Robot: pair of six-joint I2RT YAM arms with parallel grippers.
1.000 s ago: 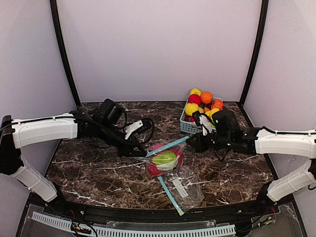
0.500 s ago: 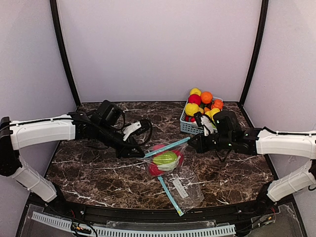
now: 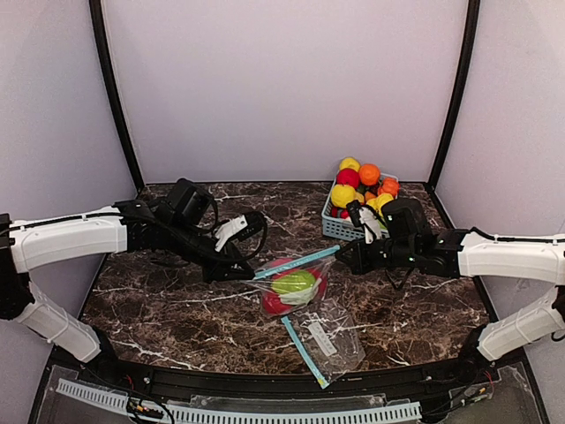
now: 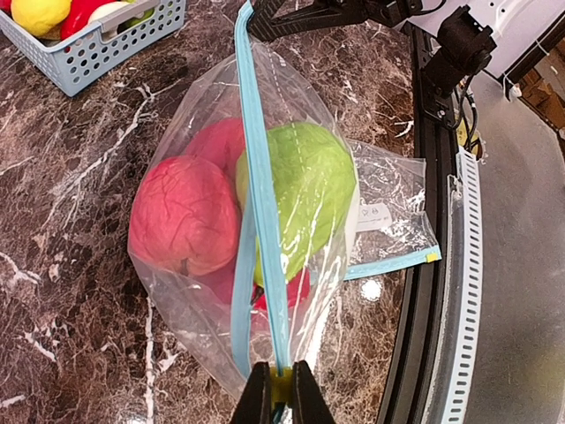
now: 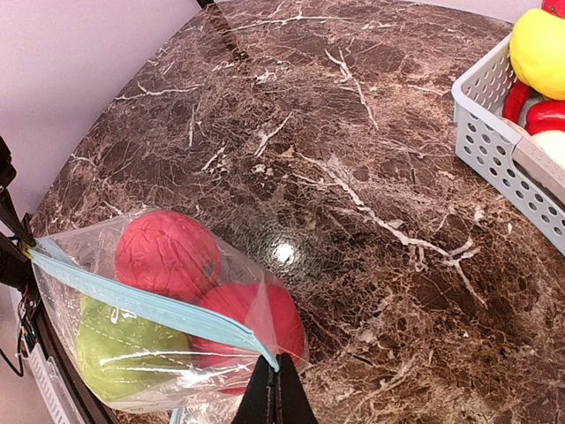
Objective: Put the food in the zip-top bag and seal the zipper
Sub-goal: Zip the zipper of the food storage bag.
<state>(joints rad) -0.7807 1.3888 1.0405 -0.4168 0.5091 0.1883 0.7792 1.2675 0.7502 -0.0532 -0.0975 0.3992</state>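
Observation:
A clear zip-top bag [image 3: 305, 269] hangs stretched between my two grippers just above the table. It holds three red fruits [image 4: 181, 212] and a green fruit [image 4: 305, 177]. My left gripper [image 4: 281, 389] is shut on the yellow slider at one end of the blue zipper strip [image 4: 256, 168]. Near it the two blue lips stand a little apart. My right gripper [image 5: 275, 375] is shut on the strip's other end [image 5: 141, 305]. From above, the left gripper [image 3: 250, 269] is left of the bag and the right gripper [image 3: 340, 253] is at its right.
A light-blue slatted basket [image 3: 338, 228] with several red, yellow and orange fruits stands at the back right, close behind my right arm. A second, flat empty zip-top bag [image 3: 334, 334] lies near the front edge, under the held bag.
My left gripper has drawn back slightly to the left with the slider, and the bag has hardly moved. The right gripper has hardly moved.

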